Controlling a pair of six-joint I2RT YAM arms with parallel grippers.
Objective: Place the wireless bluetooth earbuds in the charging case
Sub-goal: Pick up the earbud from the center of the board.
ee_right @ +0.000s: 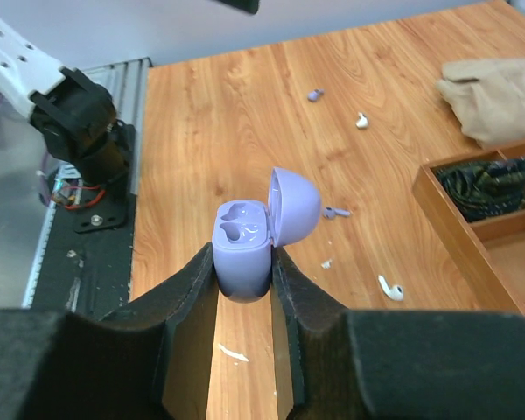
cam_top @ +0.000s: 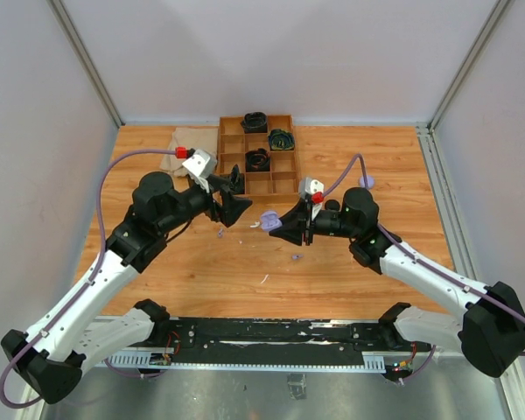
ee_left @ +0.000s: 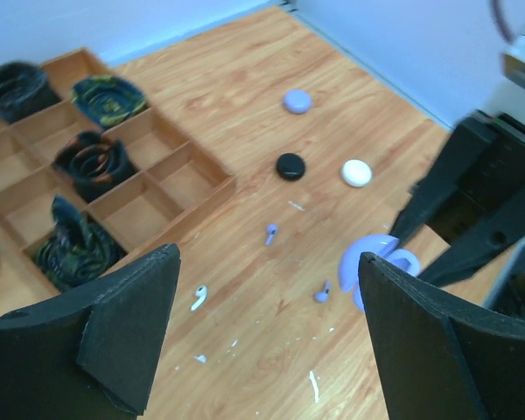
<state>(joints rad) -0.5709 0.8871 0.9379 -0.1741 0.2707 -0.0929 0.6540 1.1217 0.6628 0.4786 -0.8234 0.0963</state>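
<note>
The lilac charging case [ee_right: 242,249] is off the table, lid swung open, both sockets empty. My right gripper [ee_right: 243,267] is shut on its body; from above they show as the case [cam_top: 269,219] and right gripper [cam_top: 289,226]. My left gripper [ee_left: 267,259] hangs open and empty over the wood, just left of the case [ee_left: 378,261]. Loose earbuds lie on the table below it: a lilac one [ee_left: 270,233], another lilac one [ee_left: 322,293] and a white one [ee_left: 198,298]. The right wrist view shows a lilac earbud [ee_right: 335,212] and a white earbud [ee_right: 390,289] past the case.
A wooden compartment tray [cam_top: 220,153] with dark coiled items stands at the back centre. A beige cloth [cam_top: 185,143] lies to its left. Three round pucks sit right of the tray: lilac [ee_left: 297,101], black [ee_left: 290,165], white [ee_left: 356,172]. White scraps dot the wood.
</note>
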